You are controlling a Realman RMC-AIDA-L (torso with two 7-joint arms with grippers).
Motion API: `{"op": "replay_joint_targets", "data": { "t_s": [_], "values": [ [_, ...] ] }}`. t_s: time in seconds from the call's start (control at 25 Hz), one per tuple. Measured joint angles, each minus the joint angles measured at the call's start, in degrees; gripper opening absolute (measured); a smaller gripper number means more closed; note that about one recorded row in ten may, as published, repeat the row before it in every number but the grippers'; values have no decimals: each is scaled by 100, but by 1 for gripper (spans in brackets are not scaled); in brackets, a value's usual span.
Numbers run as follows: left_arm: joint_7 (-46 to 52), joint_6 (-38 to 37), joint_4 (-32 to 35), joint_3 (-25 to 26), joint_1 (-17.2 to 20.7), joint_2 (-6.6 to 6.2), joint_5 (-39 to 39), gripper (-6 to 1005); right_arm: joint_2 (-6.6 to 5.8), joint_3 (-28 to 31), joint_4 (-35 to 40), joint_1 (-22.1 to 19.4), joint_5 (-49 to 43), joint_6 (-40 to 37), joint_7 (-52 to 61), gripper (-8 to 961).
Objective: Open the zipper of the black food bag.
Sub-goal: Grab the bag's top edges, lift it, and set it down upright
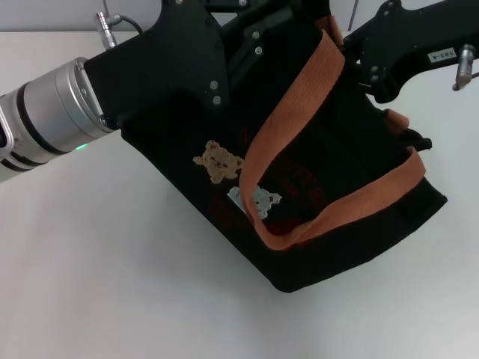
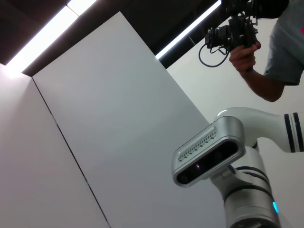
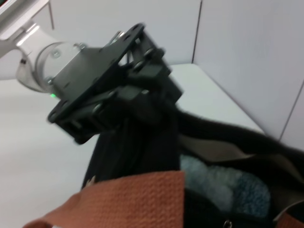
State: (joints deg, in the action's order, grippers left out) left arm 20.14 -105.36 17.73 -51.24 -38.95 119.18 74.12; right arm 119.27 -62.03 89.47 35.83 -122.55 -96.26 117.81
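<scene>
Black food bag (image 1: 337, 224) hung tilted above the white surface (image 1: 112, 284), its base corner toward the camera and its top rim away, up among the two arms. Front face showed a tan bear patch (image 1: 218, 161) and a pale blue bear patch (image 1: 254, 200) just below it, with faint red print around them. One orange strap (image 1: 292, 120) ran diagonally down the front, looped at the lower edge and climbed back to the right side; a second bit of orange showed at the right end of the rim.

Left gripper (image 1: 224, 45) came in from the left on its silver wrist, green light on, and was pressed against the bag's upper left rim. In the right wrist view the left gripper (image 3: 142, 102) was clenched on a bunch of black fabric at the bag's edge, holding that end up. Right gripper (image 1: 374, 78) was at the bag's upper right rim, touching or just above the fabric; cannot tell if it was clenched or released.

Bag mouth looked partly parted in the right wrist view, with a pale blue soft item (image 3: 223, 187) inside. Zipper track and pull tab could not be made out for sure.

Left wrist view pointed up at wall panels, the robot's head camera (image 2: 209, 156) and a person's hand holding a camera (image 2: 235, 31)
</scene>
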Motion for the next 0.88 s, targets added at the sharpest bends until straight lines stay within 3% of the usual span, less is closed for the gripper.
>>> {"op": "replay_joint_targets", "data": {
  "t_s": [0.4,0.88],
  "values": [
    [-40,103,-115,-8,-19,0,-206,101,-73,270,178,29,-147,-1150,-50,-1],
    [-45,172,-137,-25,-34,0,-338,101,-38,602,624,-419,-405,-2649,-264,4]
  ]
}}
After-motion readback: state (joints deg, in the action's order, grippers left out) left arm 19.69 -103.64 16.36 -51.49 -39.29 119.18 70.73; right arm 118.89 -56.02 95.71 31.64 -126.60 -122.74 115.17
